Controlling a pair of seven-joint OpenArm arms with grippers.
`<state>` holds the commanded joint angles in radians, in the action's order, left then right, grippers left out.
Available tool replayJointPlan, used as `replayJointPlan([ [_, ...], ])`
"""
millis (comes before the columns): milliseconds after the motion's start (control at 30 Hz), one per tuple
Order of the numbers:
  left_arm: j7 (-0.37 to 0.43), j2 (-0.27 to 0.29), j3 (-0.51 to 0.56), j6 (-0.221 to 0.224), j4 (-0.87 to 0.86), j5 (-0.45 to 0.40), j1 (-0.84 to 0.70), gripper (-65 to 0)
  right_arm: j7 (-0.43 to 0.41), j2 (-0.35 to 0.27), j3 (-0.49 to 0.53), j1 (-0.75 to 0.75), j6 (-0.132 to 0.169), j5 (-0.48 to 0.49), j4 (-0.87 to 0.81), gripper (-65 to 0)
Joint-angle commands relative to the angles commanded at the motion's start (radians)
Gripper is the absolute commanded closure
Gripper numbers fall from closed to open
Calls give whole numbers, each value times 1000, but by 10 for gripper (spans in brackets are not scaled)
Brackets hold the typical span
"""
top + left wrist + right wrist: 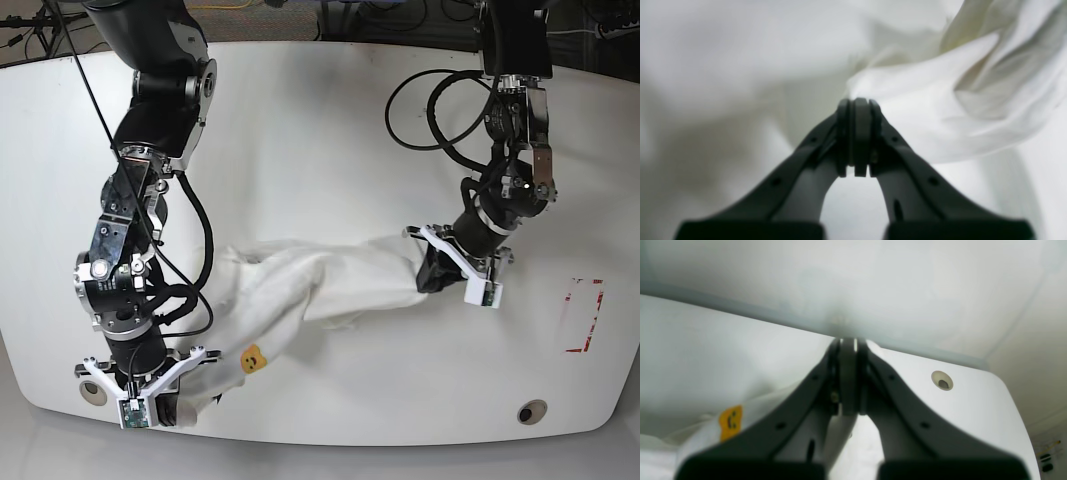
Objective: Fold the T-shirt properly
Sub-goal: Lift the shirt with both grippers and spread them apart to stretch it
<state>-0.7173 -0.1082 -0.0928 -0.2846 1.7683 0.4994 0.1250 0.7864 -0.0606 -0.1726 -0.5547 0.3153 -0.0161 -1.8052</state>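
Observation:
The white T-shirt point(310, 285) lies bunched in a long band across the table, pulled between my two grippers. Its yellow-orange emblem point(251, 358) sits near the front left and also shows in the right wrist view, emblem point(730, 422). My left gripper point(432, 272) is shut on the band's right end. Up close, that left gripper point(857, 103) pinches a fold, with the T-shirt point(940, 110) fanning out beyond it. My right gripper point(172, 405) is shut on the band's left end by the front edge. In its own view the right gripper point(848, 341) clamps a taut cloth edge.
The white table point(330, 120) has a round hole point(532, 411) at the front left, also seen as hole point(942, 380), and another hole point(93, 392) at the front right. A red mark point(583, 315) lies at the right. Black cables point(440, 110) loop beside the right-side arm.

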Motion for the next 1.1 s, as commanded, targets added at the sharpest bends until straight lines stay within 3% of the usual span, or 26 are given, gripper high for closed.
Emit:
replayJointPlan([
  [233,-32,-32,-43,0,72,0,68,0,-2,28,0,-71,0,0,60,0],
  [600,-35,-130,-87,0,92,0,215,0,-31,54,2,-216,0,-3,172,0],
  [900,-153,-169,-164,0,92,0,407,0,-31,41,2,-353,0,-6,259,0],
  [1100,-173,-178,-169,0,92,0,523,0,-29,26,2,-428,0,-6,279,0],
])
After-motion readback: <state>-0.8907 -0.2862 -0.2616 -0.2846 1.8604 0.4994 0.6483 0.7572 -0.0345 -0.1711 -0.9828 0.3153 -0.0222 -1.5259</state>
